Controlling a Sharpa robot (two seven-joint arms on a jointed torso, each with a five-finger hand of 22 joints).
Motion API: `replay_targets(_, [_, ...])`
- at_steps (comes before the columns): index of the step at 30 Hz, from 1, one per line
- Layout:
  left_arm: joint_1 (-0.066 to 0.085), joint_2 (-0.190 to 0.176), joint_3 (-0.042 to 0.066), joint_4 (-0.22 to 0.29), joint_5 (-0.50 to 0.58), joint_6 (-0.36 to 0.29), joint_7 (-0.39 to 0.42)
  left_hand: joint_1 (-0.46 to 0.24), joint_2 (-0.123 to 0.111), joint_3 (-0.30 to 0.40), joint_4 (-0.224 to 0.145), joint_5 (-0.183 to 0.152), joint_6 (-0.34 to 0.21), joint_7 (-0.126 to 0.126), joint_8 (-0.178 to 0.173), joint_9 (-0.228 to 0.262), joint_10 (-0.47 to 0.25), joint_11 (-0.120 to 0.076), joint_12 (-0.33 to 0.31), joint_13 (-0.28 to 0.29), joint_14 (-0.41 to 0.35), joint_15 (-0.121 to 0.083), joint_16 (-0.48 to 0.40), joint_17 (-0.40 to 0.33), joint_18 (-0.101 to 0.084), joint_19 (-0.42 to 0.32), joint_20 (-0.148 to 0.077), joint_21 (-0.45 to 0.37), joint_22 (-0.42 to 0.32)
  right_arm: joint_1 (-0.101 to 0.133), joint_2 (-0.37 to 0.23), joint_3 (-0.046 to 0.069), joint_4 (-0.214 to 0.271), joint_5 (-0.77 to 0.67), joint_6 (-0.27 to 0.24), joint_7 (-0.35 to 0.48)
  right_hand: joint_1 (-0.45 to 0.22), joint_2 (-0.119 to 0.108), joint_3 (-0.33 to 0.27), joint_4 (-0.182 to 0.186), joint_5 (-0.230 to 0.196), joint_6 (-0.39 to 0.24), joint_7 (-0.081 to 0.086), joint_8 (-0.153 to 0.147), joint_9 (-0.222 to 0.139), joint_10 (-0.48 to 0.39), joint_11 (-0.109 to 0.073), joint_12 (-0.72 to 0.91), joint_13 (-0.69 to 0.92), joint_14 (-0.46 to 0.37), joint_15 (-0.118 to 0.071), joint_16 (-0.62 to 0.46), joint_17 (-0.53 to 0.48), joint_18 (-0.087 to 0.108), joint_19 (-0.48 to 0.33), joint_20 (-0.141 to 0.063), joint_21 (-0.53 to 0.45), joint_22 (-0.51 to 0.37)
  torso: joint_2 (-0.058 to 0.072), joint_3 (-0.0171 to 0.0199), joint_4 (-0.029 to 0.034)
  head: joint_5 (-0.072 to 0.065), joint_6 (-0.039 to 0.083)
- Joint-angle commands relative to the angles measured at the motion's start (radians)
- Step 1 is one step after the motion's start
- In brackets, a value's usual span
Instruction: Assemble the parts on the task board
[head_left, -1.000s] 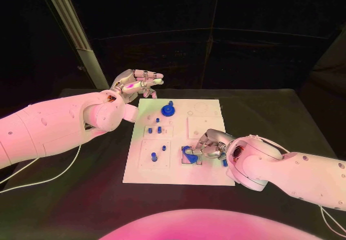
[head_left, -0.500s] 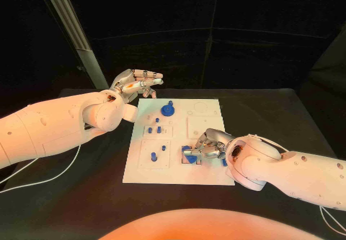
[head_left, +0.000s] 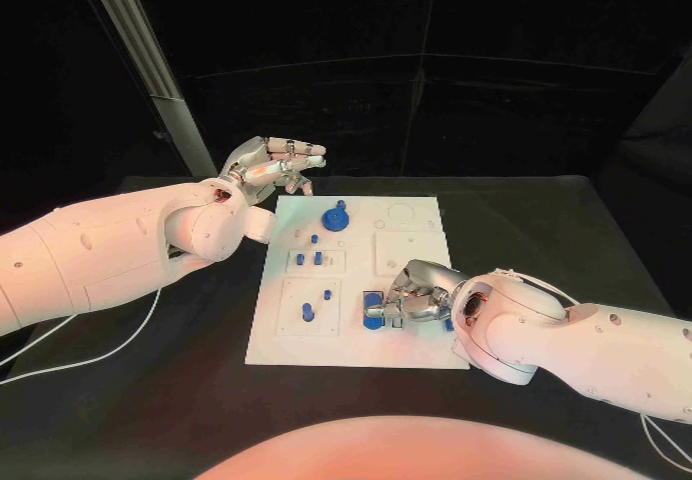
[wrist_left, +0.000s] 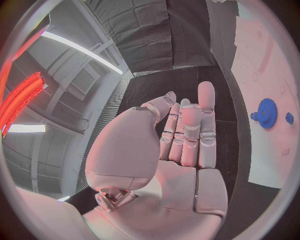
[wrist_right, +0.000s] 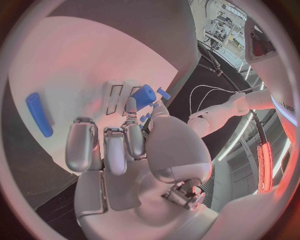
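The white task board (head_left: 411, 230) lies in the middle of the black table. My right hand (head_left: 415, 298) hovers over the board's near right part and pinches a blue cylinder part (head_left: 375, 311) between thumb and fingertip; in the right wrist view the same blue cylinder part (wrist_right: 144, 96) sits at the tips of my right hand (wrist_right: 125, 145). A blue gear (head_left: 336, 218) stands at the board's far end. My left hand (head_left: 274, 162) hovers beyond the board's far left corner, fingers extended, holding nothing; the left wrist view shows my left hand (wrist_left: 184, 140) beside the gear (wrist_left: 267, 112).
Small blue pegs (head_left: 309, 259) stand in the board's left middle section, and two more pegs (head_left: 317, 305) nearer the front. A blue bar (wrist_right: 39, 114) lies flat on the board by my right hand. A grey post (head_left: 152, 85) rises at the back left.
The blue part in my right hand has turned and shifted slightly left over the board. My left hand has stayed where it was.
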Motion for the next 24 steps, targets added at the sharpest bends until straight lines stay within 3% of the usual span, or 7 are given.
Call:
replay_targets(1, [0.002,0.0,0.001,0.001,0.003,0.011,0.002,-0.002,0.003,-0.001,-0.005,0.006,-0.009,0.001,0.003,0.002,-0.006,-0.001,0.002,0.0,-0.006,0.0,-0.002,-0.001,0.006,-0.005,0.004,-0.006,-0.002,0.001,-0.002,0.0,0.005,0.01,0.018,0.04,-0.01,-0.001,-0.001,0.006,0.004,0.006,0.0,0.001,0.002,0.006,0.0,0.005,0.037,0.081,-0.007,0.001,0.15,-0.007,0.0,-0.007,0.005,0.001,-0.001,0.0,0.0004,-0.002,0.0])
replay_targets(11, [0.002,-0.001,0.0,0.001,0.003,0.012,0.001,-0.002,0.003,-0.001,-0.005,0.006,-0.009,0.001,0.003,0.002,-0.006,-0.001,0.002,0.0,-0.006,0.0,-0.002,-0.001,0.006,-0.005,0.004,-0.006,-0.002,0.001,-0.011,0.0,-0.004,-0.012,0.008,0.017,-0.003,0.007,-0.005,0.008,0.021,0.009,-0.001,-0.001,0.005,0.006,-0.001,0.002,0.036,0.081,-0.008,0.0,0.15,-0.007,0.0,-0.008,0.005,0.001,0.0,-0.0009,0.0013,-0.005,0.004])
replay_targets(15, [0.002,-0.001,0.0,0.001,0.003,0.012,0.0,-0.002,0.003,-0.001,-0.005,0.006,-0.009,0.001,0.003,0.002,-0.006,-0.001,0.002,0.0,-0.006,0.0,-0.002,-0.001,0.006,-0.005,0.004,-0.006,-0.002,0.001,-0.008,0.0,-0.008,-0.032,0.011,0.009,0.079,0.008,0.009,-0.041,0.058,0.014,-0.004,0.0,0.012,0.006,-0.004,-0.003,0.035,0.081,-0.011,0.0,0.15,-0.007,0.0,-0.011,0.005,0.001,0.0,-0.0004,0.0011,-0.005,0.005])
replay_targets(19, [0.002,0.0,0.0,0.001,0.003,0.013,0.0,-0.002,0.003,-0.001,-0.005,0.006,-0.009,0.001,0.003,0.002,-0.006,-0.001,0.002,0.0,-0.006,0.0,-0.002,-0.001,0.006,-0.005,0.004,-0.006,-0.002,0.001,-0.001,0.0,-0.014,-0.053,0.006,-0.007,0.165,0.038,0.047,-0.095,-0.013,0.027,-0.012,0.007,0.021,0.009,-0.012,-0.001,0.038,0.081,-0.017,0.0,0.151,-0.007,0.0,-0.014,0.004,0.002,0.001,-0.0009,0.0019,-0.007,0.003])
replay_targets(24, [0.002,0.001,0.0,0.0,0.003,0.013,-0.001,-0.002,0.003,-0.001,-0.005,0.006,-0.009,0.001,0.003,0.002,-0.006,-0.001,0.002,0.0,-0.006,0.0,-0.002,-0.001,0.006,-0.005,0.004,-0.006,-0.002,0.002,0.011,0.0,-0.029,-0.073,0.012,-0.028,0.217,0.063,0.081,-0.135,-0.049,0.029,-0.019,0.01,0.027,0.012,-0.018,0.001,0.043,0.081,-0.022,0.0,0.152,-0.007,0.0,-0.019,0.003,0.001,0.001,-0.001,0.0024,-0.009,0.003])
